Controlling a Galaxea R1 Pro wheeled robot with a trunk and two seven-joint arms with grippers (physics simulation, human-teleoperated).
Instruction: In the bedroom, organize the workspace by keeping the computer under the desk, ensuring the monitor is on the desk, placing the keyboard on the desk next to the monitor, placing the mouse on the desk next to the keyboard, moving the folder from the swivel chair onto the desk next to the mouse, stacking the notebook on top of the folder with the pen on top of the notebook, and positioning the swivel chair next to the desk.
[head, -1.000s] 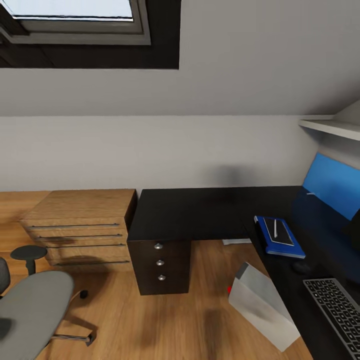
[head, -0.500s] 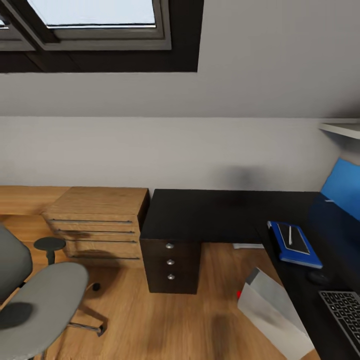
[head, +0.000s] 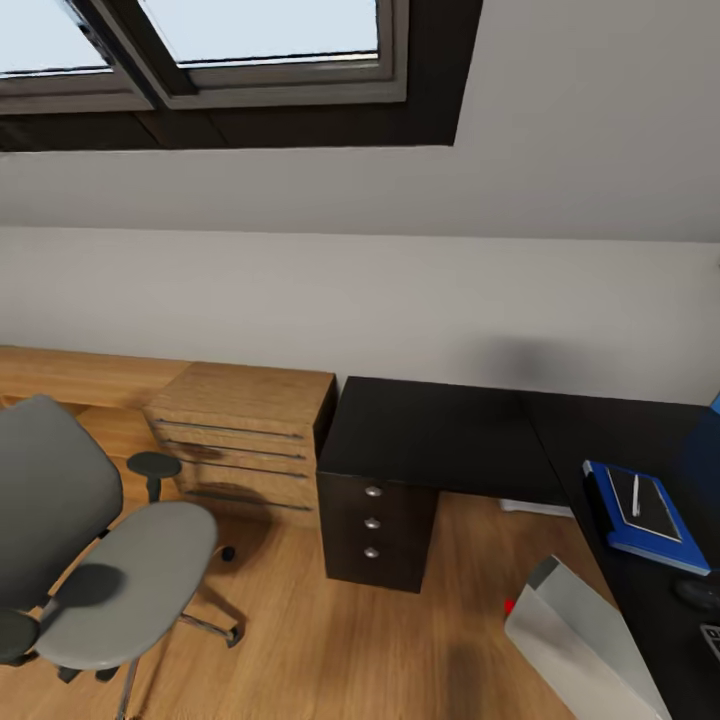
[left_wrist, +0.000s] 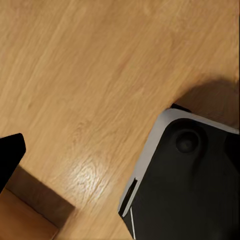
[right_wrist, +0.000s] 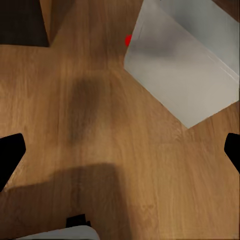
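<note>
The grey swivel chair stands on the wood floor at the lower left, well apart from the black-topped desk. On the desk's right wing lies the blue folder with the darker notebook on it and the white pen on top. The dark mouse sits just nearer, and a corner of the keyboard shows at the frame edge. The light grey computer leans at the desk's edge on the floor, also in the right wrist view. My right gripper is open above the floor. My left gripper is open over the floor too. The monitor is out of view.
A low light-wood cabinet with long handles stands against the wall, left of the desk's black drawer unit. Open wood floor lies between chair and desk. My own base shows in the left wrist view. A skylight sits in the sloped ceiling above.
The head view has swung left: desk, folder stack and computer slid rightward in the picture, most of the keyboard left the frame, and more of the chair came in. The things themselves have not moved.
</note>
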